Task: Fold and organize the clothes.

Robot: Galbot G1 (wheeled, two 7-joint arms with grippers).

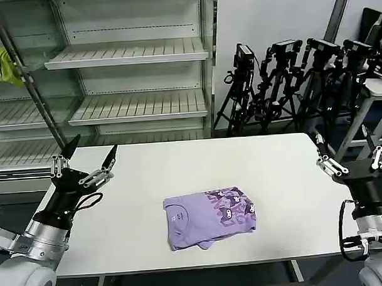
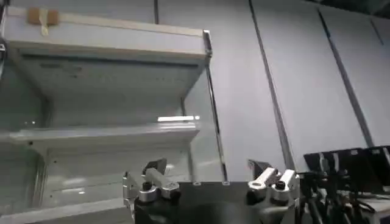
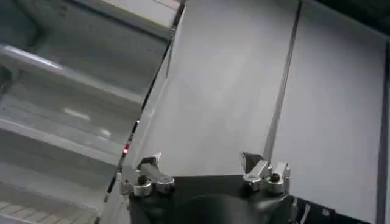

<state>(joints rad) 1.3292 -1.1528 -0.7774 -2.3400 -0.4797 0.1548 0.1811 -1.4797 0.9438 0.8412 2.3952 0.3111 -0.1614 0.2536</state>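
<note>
White table (image 1: 148, 176): one folded lavender T-shirt (image 1: 209, 216), two spread claws.

Most of the T-shirt (image 1: 210, 217) is tucked under its own folds; sleeves and hem cannot be made out, and the dark print is too small to read. The right arm is cut off by the head view's right and bottom edges, and one finger of the right gripper (image 1: 349, 155) is partly lost against the tripods (image 1: 289, 83). The left arm's base is cut by the bottom corner. The table (image 1: 179, 162) front legs are mostly cropped. The yellow-green cloth (image 1: 6, 66) is clipped by the left edge. In both wrist views the gripper bodies are cut off below, and the table is hidden.
</note>
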